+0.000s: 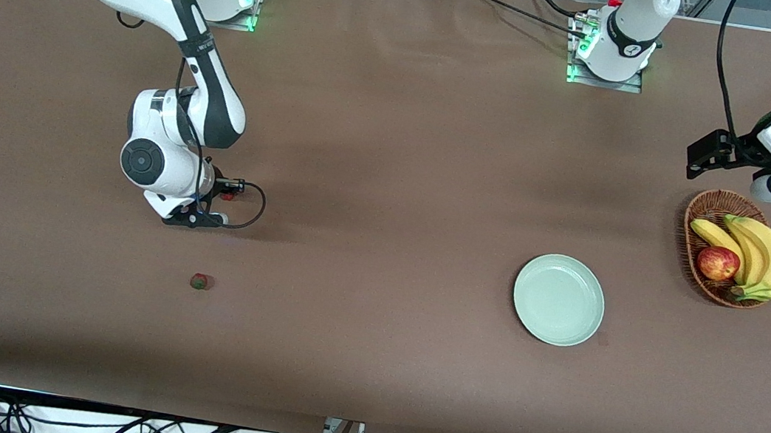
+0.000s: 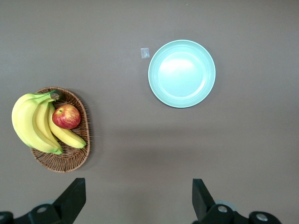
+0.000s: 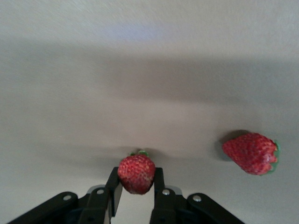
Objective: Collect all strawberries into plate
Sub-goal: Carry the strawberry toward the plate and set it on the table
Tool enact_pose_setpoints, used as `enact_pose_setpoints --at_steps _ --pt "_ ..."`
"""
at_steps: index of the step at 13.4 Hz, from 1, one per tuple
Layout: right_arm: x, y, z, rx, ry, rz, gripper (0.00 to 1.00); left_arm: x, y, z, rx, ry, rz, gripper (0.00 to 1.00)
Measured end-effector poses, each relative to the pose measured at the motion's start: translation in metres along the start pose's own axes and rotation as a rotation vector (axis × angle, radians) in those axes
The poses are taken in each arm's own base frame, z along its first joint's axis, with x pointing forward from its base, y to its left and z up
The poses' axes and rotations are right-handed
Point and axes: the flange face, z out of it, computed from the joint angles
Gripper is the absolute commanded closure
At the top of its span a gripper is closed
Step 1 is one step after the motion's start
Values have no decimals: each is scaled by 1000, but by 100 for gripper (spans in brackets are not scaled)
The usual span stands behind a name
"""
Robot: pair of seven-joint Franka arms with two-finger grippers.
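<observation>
Jaws: right gripper (image 3: 136,186) pinching a strawberry (image 3: 136,173) w/ slim contact, left gripper (image 2: 138,198) wide open, empty, waiting over table; berry could squirt out if squeezed off-centre.

Bright even overhead light, soft shadows on the table (image 1: 391,172), washed-out haze and slight blur in the right wrist view.

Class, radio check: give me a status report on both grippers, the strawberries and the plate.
Right gripper low at the table, fingers against a strawberry. Another strawberry lies beside it. Left gripper open, waiting above the basket. Plate holds no berries; nothing blocks it.
</observation>
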Motion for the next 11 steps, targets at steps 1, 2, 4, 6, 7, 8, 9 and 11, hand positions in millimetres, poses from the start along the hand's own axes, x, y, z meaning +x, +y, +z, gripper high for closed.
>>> enact_pose_setpoints --at_steps 1,2,4,6,7,8,9,11 --pt "3 -8 -14 7 -8 -2 82 0 0 -1 0 2 1 0" --pt "7 -21 -35 19 -10 -6 82 0 0 -1 0 3 1 0" --pt "14 -63 -88 51 25 10 81 0 0 -2 0 3 1 0" --pt "10 -120 -115 79 65 46 82 -1 0 -1 0 -3 0 0" --pt "6 -152 -117 87 74 65 82 -1 0 0 1 -10 0 0" --pt "2 -187 -114 98 80 91 81 -2 0 0 2 -12 0 0" --pt "-3 -227 -107 113 90 121 82 -2 0 0 2 -14 0 0" --pt "-18 -311 -83 156 143 176 81 -2 0 0 2 -15 0 0"
